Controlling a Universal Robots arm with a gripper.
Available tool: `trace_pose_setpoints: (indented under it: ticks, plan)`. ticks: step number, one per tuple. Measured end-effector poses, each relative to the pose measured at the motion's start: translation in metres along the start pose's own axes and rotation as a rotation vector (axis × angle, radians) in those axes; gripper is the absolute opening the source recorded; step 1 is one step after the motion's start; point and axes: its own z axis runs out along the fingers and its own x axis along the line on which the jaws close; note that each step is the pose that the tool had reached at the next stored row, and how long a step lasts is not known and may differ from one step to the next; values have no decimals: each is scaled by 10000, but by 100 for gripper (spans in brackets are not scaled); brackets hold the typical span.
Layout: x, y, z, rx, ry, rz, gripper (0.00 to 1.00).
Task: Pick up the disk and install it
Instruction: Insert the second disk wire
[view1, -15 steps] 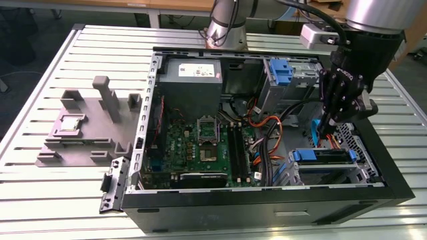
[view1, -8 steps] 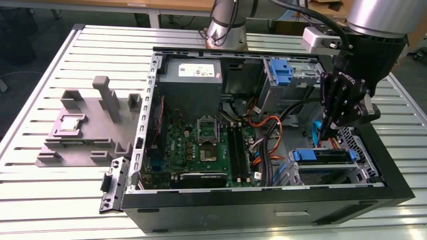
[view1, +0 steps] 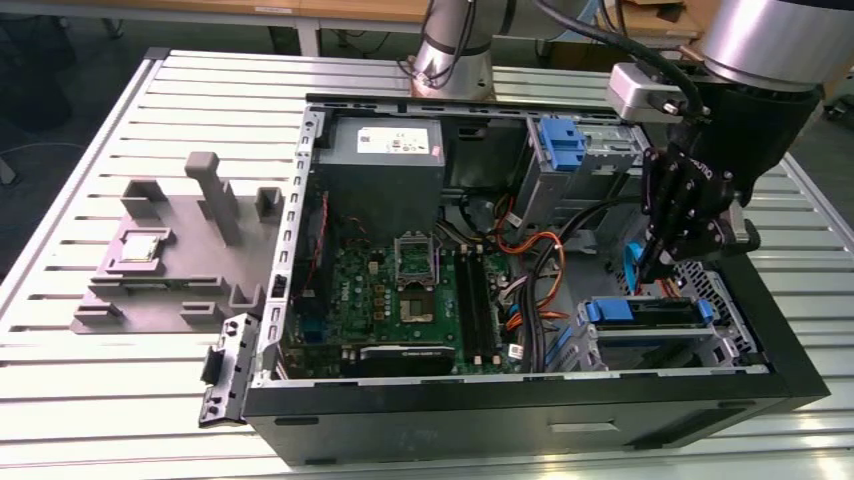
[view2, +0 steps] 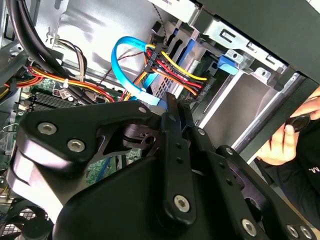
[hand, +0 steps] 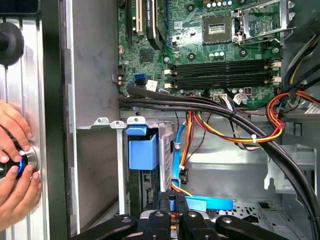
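The disk (view1: 641, 314) lies in the drive cage at the case's corner nearest the exterior view's right, its blue carrier end (hand: 143, 150) facing into the case. In the second wrist view the disk's blue tab (view2: 226, 64) pokes out of the metal cage. My gripper (view1: 655, 268) hangs inside the case just above that cage, fingers nearly closed with the blue data cable held between them. In both wrist views the gripper (view2: 170, 102) (hand: 172, 222) stands close to the red, yellow and black power wires (view2: 172, 67).
The open computer case (view1: 534, 400) rests on a slatted metal table (view1: 107, 400). A grey fixture (view1: 174, 260) carrying a small chip (view1: 140, 248) stands at the exterior view's left. A second blue bracket (view1: 561, 145) sits in the upper cage. A person's hands (hand: 15, 165) hold a round knob beside the case.
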Motion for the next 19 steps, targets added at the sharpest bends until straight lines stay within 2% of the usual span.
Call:
trace_pose_setpoints:
  ticks: [6,13,15,19]
  plan:
    - [14,-1,3,0,0,0,16]
    - [127,-5,27,0,-6,0,16]
    - [162,-8,34,-2,-40,0,16]
    - [221,-20,48,-7,-159,2,16]
